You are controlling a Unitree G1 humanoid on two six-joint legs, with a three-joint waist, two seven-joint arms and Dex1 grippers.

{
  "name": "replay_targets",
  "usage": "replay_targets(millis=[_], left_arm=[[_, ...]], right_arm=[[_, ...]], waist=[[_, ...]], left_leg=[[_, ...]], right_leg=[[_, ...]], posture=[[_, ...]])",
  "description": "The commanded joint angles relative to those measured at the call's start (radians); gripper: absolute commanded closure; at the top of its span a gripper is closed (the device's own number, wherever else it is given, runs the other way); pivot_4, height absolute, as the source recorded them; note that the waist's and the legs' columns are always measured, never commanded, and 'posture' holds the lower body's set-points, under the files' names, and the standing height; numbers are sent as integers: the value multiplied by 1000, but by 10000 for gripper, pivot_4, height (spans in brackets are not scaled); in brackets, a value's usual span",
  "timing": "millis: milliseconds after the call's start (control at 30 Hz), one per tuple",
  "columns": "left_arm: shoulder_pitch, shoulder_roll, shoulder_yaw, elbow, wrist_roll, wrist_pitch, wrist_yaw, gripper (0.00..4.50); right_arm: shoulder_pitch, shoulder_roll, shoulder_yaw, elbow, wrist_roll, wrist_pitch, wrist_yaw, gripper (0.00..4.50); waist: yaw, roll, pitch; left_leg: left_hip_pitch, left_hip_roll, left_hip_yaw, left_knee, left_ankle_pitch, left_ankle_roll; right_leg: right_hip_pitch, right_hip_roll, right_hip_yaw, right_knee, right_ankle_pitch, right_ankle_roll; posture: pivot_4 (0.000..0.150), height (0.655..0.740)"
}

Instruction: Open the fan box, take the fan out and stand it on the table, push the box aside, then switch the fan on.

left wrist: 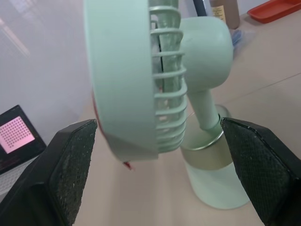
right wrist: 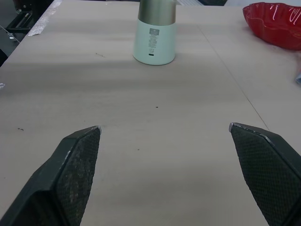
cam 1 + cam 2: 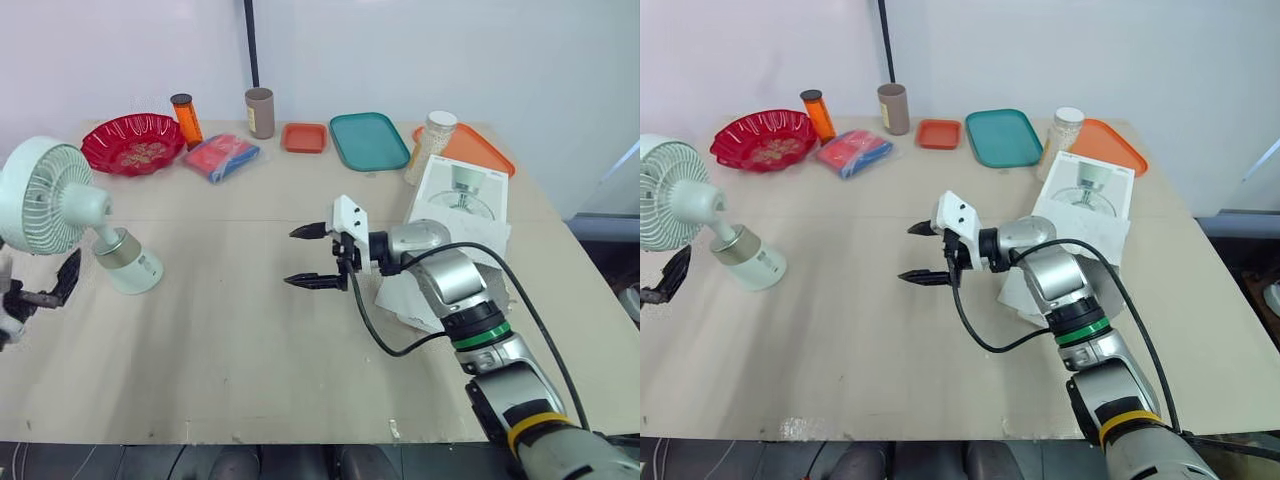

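Both gaping empty: left pincer (image 1: pixel 157 122) should steady the fan (image 3: pixel 50 195) while right pincer (image 3: pixel 290 257) crosses the bench (image 3: pixel 220 340) toward nine o'clock to switch it on.

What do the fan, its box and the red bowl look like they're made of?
The fan looks like matte pale-green plastic, with a moulded grille and a metallic-looking band above its base. The box seems to be white printed cardboard, judging by its flat panels and creased flap. The red bowl is glossy with a ribbed wall: plastic or glass, cannot tell which.
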Motion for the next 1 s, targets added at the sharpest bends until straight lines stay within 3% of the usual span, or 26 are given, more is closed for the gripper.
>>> replay_targets(millis=[33,133,267,300,433,567,833,1000], left_arm=[[-72,35,-31,36,32,-22,4,0],[-117,35,-43,61,31,-17,11,0],[-127,23,-49,56,31,-20,4,9768],[-128,19,-49,55,29,-20,1,15257],[-131,9,-48,52,26,-15,7,25843],[-138,-4,-49,43,-2,19,15,25864],[-167,-81,-50,-39,-197,171,60,25864],[-154,-94,-61,-49,-203,185,81,25864]], right_arm=[[0,-2,-2,-54,-2,-2,-11,175],[3,-4,1,-58,-5,-1,-16,175],[11,-9,2,-68,-10,6,-21,0],[12,-10,1,-70,-11,7,-22,0],[19,-12,3,-73,-14,9,-25,0],[23,-11,5,-77,-16,11,-27,0],[24,-6,9,-82,-18,17,-28,0],[23,0,11,-86,-19,19,-31,0]], waist=[[0,0,0],[0,0,0],[0,0,0],[0,0,0],[1,0,0],[2,0,0],[5,0,0],[5,0,0]], left_leg=[[0,0,0,0,0,0],[0,0,0,0,0,0],[0,0,0,0,0,0],[0,0,0,0,0,0],[0,0,0,0,0,0],[0,0,0,0,0,0],[0,0,-1,1,0,0],[0,0,-1,1,0,0]], right_leg=[[0,0,0,0,0,0],[0,0,0,0,0,0],[0,0,0,0,0,0],[0,0,0,0,0,0],[0,0,-1,0,0,0],[0,0,-1,0,0,0],[0,0,-1,0,0,0],[0,0,-1,0,0,0]], posture=[[1500,7400],[1500,7400],[1500,7400],[1500,7400],[1500,7400],[1500,7400],[1500,7400],[1500,7400]])
